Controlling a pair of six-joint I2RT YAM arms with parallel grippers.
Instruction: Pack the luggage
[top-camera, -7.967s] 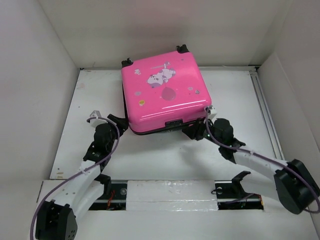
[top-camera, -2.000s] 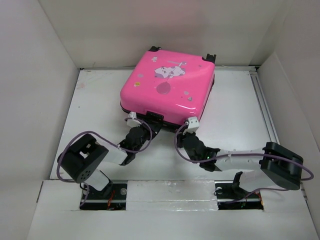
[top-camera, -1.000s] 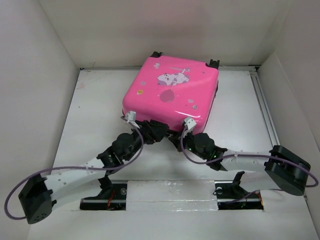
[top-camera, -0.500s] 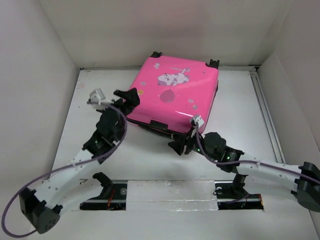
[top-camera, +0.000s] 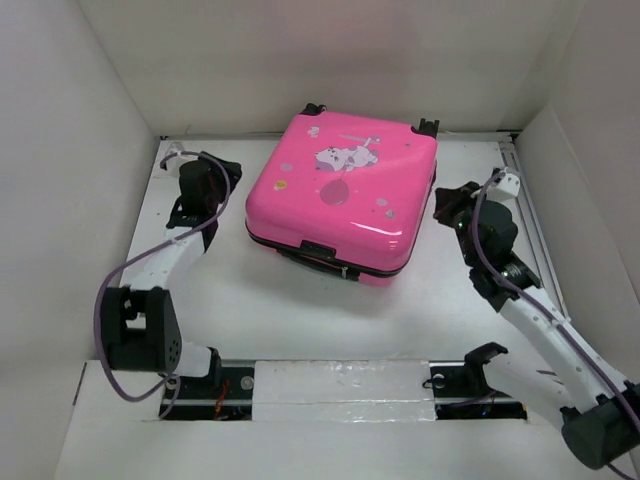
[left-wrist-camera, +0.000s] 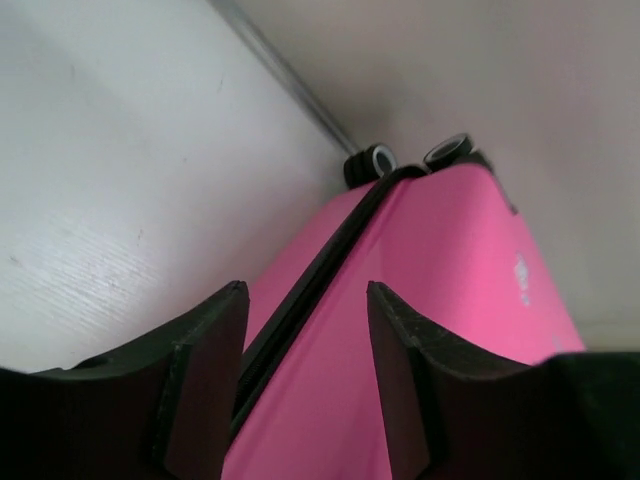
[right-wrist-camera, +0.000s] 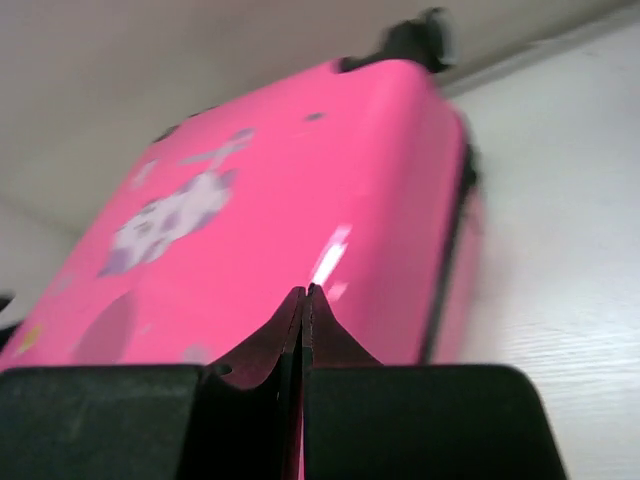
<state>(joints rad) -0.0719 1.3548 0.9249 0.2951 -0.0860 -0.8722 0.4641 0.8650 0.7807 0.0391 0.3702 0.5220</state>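
White arms (top-camera: 160, 262) carry black joints (top-camera: 140, 335), purple cables (top-camera: 98, 325).

One pink suitcase (top-camera: 345, 190) lies on one white desk (top-camera: 290, 310). Two black wheels (top-camera: 315, 108) show at its far edge. There are two arms, a left arm (top-camera: 160, 262) and a right arm (top-camera: 535, 320), and two grippers: the left gripper (left-wrist-camera: 305, 340) and the right gripper (right-wrist-camera: 303, 310).

The bright-pink hard-shell suitcase (top-camera: 340, 195) lies shut, so its inside is hidden. In the left wrist view its near part is cut off by the lower edge. The right wrist view is blurred: the cartoon print (right-wrist-camera: 175, 215) smears and the black wheel (right-wrist-camera: 415, 38) is indistinct.
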